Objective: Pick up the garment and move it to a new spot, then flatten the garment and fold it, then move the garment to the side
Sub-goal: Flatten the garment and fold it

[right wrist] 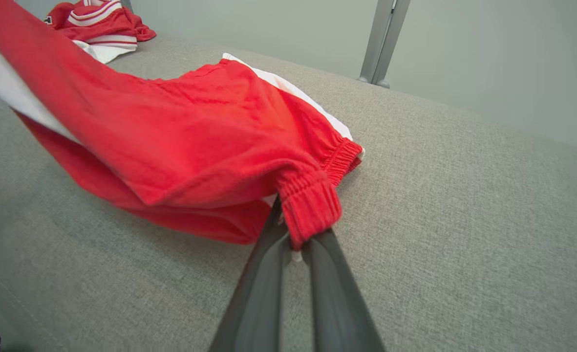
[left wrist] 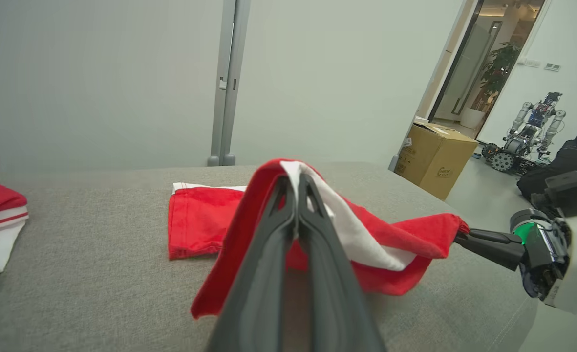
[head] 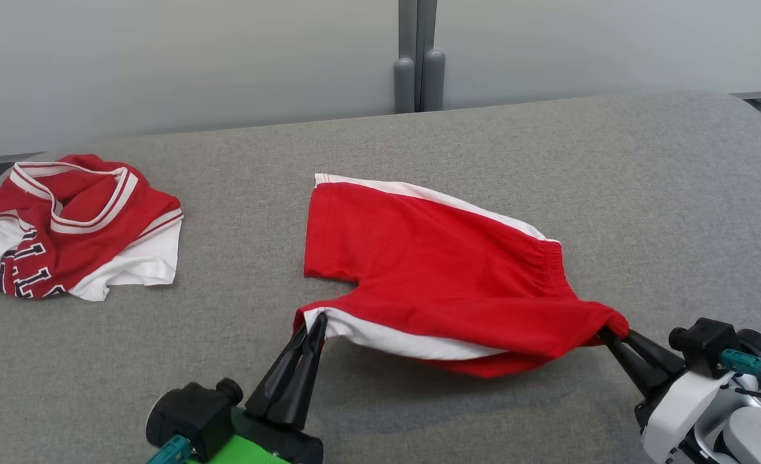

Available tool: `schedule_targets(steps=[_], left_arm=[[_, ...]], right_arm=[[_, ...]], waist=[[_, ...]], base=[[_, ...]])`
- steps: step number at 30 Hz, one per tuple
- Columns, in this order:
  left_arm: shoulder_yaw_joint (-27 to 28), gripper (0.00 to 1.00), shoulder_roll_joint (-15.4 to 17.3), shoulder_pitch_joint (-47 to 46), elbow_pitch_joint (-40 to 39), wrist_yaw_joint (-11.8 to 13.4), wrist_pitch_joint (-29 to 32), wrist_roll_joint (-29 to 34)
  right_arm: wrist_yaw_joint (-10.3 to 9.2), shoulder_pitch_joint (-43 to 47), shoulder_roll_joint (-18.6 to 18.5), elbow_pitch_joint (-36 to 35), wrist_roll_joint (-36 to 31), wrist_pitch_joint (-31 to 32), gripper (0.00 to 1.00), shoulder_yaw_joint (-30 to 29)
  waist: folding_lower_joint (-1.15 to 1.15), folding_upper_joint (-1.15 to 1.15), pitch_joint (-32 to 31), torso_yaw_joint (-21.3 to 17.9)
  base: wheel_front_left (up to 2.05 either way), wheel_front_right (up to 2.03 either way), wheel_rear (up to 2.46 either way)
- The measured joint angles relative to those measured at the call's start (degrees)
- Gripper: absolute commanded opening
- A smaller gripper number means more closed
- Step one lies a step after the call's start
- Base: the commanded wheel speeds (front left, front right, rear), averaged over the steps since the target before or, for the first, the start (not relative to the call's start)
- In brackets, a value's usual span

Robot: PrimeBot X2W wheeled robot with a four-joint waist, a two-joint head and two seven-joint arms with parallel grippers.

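Now the shorts (head: 432, 270) lie half on the grey fabric surface (head: 612, 193), near edge lifted: left gripper (head: 319, 320) clamped on a leg hem, right gripper (head: 606, 334) on the waistband. A crumpled jersey (head: 90, 206) lies well apart.

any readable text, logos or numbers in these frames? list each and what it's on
No text reads in full.
On the crumpled red and white jersey: dark block characters with white outlines, folded over and cut off, unreadable.
On the brown cardboard box: a dark printed logo on its side, too blurred to read.
On the red cloth shorts with white side stripes: no text seen.
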Motion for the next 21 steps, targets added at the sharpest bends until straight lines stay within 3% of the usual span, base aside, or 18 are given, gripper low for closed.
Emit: schedule_targets(steps=[10,21], left_arm=[[4.1,0.00,3.1,-0.4,5.5,1.3,4.9,-1.4],[6.4,0.00,3.7,-17.6,12.2,1.3,9.9,-0.4]], right_arm=[[0.00,-4.0,-0.2,-0.9,6.2,1.5,0.00,6.1],[0.00,-13.5,0.9,-1.4,16.0,3.6,0.00,6.3]], waist=[[0.00,0.00,2.7,-0.4],[0.00,0.00,8.3,-2.5]], base=[[0.00,0.00,0.00],[0.00,0.00,0.00]])
